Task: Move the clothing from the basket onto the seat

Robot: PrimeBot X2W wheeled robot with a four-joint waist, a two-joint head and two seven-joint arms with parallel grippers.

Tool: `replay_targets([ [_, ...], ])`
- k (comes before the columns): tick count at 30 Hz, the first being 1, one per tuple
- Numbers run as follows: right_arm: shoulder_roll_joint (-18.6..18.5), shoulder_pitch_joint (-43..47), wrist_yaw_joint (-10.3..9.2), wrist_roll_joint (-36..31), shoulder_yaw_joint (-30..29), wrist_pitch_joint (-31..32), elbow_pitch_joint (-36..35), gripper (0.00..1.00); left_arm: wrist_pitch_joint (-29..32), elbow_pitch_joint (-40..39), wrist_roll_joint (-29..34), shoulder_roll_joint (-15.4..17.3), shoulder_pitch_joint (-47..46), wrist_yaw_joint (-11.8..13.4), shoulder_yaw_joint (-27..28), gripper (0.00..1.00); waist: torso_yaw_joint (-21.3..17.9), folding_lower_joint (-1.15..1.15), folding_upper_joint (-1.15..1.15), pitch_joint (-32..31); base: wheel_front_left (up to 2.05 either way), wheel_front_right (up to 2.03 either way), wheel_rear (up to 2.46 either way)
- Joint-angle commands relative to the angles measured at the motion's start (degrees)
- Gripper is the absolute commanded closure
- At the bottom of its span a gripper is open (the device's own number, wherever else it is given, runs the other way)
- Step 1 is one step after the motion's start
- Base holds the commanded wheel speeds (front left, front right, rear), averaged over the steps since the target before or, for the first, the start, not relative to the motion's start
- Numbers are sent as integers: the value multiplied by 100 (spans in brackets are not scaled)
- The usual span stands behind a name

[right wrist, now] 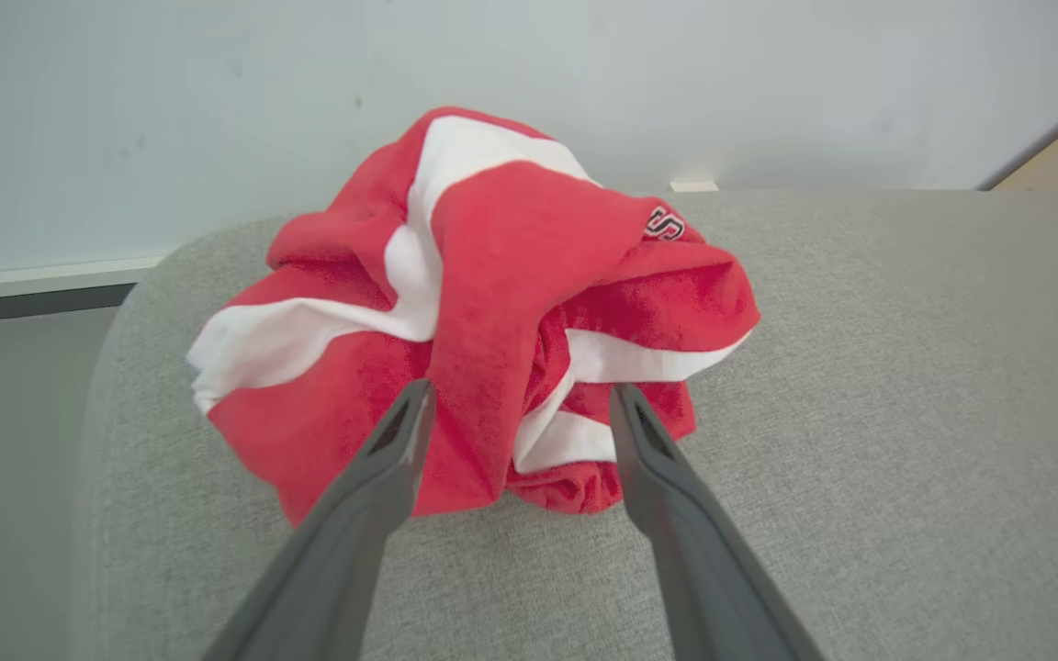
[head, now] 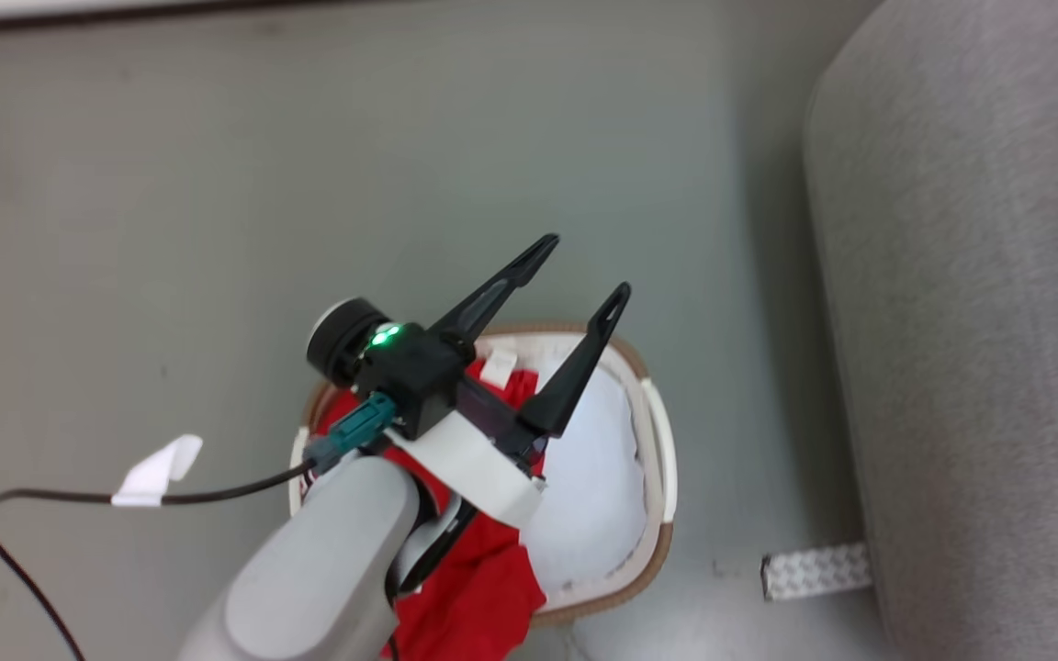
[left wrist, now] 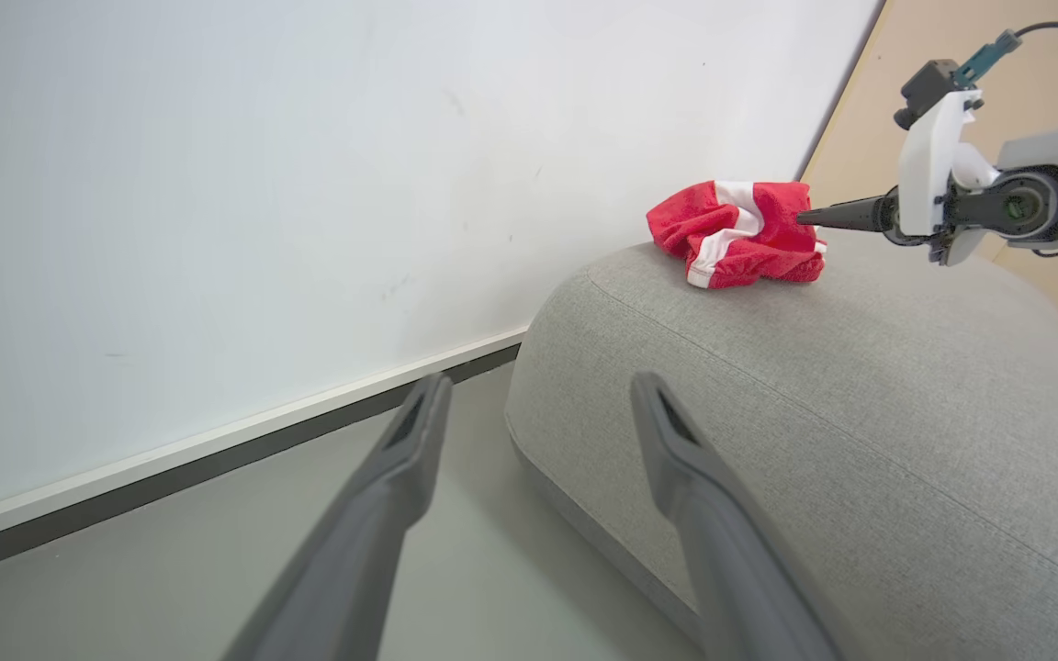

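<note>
Soft, even, bright light all round. Head view's smeared with motion blur, worst on the seat at 3 o'clock, faint shadow on the floor beside it. Wrist views look crisp.

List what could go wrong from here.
1. The right gripper is open with the striped garment beyond its fingertips; moving closer might snag a fold and drag the garment off the seat.
2. Under the open left gripper, red clothing seems to spill over the basket rim; a partial grab could tug the basket over.
</note>
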Motion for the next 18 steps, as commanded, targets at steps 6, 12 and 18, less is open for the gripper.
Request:
replay_targets([
  [6, 103, 604, -12, 196, 653, -511, -579, 0, -14, 114, -97, 68, 600, 56, 401, 0, -97, -1, 0, -1451, 0, 0, 0],
  [12, -28, 1231, -12, 819, 1250, -806, -1659, 0, -14, 91, -224, 84, 1153, 233, 938, 0, 99, -1, 0, -2253, 0, 0, 0],
  [18, -109, 2094, -12, 1296, 1184, -1346, -2783, 0, -12, 22, -188, 173, 1665, 435, 1449, 0, 411, -1, 0, -2637, 0, 0, 0],
])
